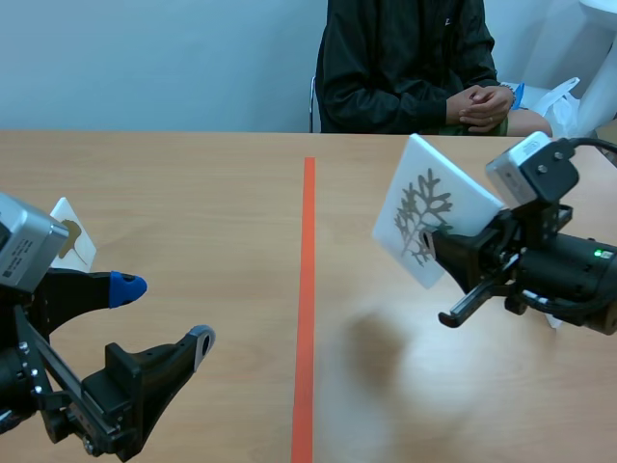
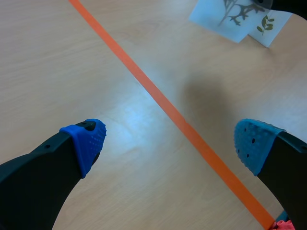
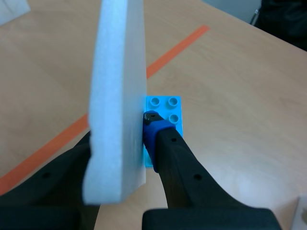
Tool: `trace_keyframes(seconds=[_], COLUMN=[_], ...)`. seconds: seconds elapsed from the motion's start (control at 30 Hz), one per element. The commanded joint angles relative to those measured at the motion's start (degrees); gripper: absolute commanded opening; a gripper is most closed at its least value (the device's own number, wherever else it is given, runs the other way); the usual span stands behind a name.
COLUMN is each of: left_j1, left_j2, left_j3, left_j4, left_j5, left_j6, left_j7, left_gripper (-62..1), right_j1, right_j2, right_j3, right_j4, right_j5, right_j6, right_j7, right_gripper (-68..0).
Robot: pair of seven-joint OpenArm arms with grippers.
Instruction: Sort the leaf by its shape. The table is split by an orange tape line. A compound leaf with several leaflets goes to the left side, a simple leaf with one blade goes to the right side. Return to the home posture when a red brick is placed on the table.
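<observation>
the scene view shows the face of the white leaf card (image 1: 436,207): a grey leaf print with many branching lobes. the card is lifted off the table (image 1: 193,193) and tilted, on the right of the orange tape line (image 1: 308,289). the right gripper (image 1: 445,253) is clamped on its lower part. the right wrist view gives only the card's thick foam edge, pinched between the two fingers. that view alone shows a blue toy brick (image 3: 165,112) with round studs, lying on the wood just beyond the fingertips. the left wrist view alone shows a smaller white card (image 2: 266,28) with a green sprig of several small leaflets, partly covered from view by the held card. the left gripper (image 1: 162,314) hovers low on the left side, its fingers wide apart with nothing between them. the tape runs diagonally ahead of its blue pads (image 2: 88,141). another white card (image 1: 73,241) sits behind the left arm; its brownish print is mostly cut off by the camera housing, so the leaf shape cannot be told. a person (image 1: 405,58) sits across the table with hands (image 1: 485,104) clasped. a scrap of red (image 2: 284,225) beside one finger of the left gripper is too cut off to identify.
</observation>
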Motion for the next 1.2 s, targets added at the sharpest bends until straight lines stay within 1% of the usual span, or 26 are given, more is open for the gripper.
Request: trace_keyframes(seconds=[0.0,0.07,0.2,0.27,0.37,0.47,0.5,0.53,0.6,0.7,0.77,0.87,0.93,1.17], left_j1=[-0.3,-0.3,-0.3,-0.3,-0.3,-0.3,-0.3,-0.3,-0.3,-0.3,-0.3,-0.3,-0.3,-0.3], left_j2=[0.3,0.3,0.3,0.3,0.3,0.3,0.3,0.3,0.3,0.3,0.3,0.3,0.3,0.3], left_j3=[-0.4,-0.4,-0.4,-0.4,-0.4,-0.4,-0.4,-0.4,-0.4,-0.4,-0.4,-0.4,-0.4,-0.4], left_j4=[1.5,1.5,1.5,1.5,1.5,1.5,1.5,1.5,1.5,1.5,1.5,1.5,1.5,1.5], left_j5=[-0.3,-0.3,-0.3,-0.3,-0.2,-0.2,-0.2,-0.2,-0.2,-0.2,-0.2,-0.2,-0.2,-0.2], left_j6=[-0.1,-0.1,-0.1,-0.1,-0.1,-0.1,-0.1,-0.1,-0.1,-0.1,-0.1,-0.1,-0.1,-0.1], left_j7=[-1.2,-2.1,-2.5,-2.5,-2.5,-2.5,-2.5,-2.5,-2.5,-2.5,-2.6,-2.5,-2.5,-2.5], left_gripper=[-3.7,-3.7,-3.7,-3.7,-3.7,-3.7,-3.7,-3.7,-3.7,-3.7,-3.7,-3.7,-3.7,-3.7], right_j1=[-0.2,-1.2,-3.4,-4.0,-4.1,-4.2,-4.3,-4.2,-4.1,-3.8,-2.6,-0.7,0.2,0.1], right_j2=[0.8,0.7,0.0,-0.4,-0.3,-0.3,-0.3,-0.3,-0.3,-0.3,-0.3,-0.3,-0.3,-0.3], right_j3=[1.0,2.5,5.6,7.2,8.9,10.1,10.2,10.2,10.2,10.2,10.2,10.2,10.2,10.2], right_j4=[0.8,0.8,0.8,0.7,0.7,0.6,0.3,-0.2,-1.1,-3.7,-6.4,-10.4,-11.8,-12.4], right_j5=[1.7,2.6,2.9,3.9,3.9,3.8,3.8,3.8,3.6,3.7,4.2,6.8,7.8,8.0], right_j6=[0.0,-0.4,-2.7,-4.3,-5.7,-8.9,-10.3,-11.0,-11.2,-14.5,-16.9,-17.0,-17.0,-17.0], right_j7=[-0.4,-2.3,-4.2,-5.2,-6.5,-8.7,-9.1,-9.1,-9.1,-9.1,-9.1,-9.1,-9.0,-8.9], right_gripper=[-65.3,-65.3,-65.3,-65.3,-65.3,-65.3,-65.3,-65.3,-65.3,-65.3,-65.3,-65.3,-65.4,-65.4])
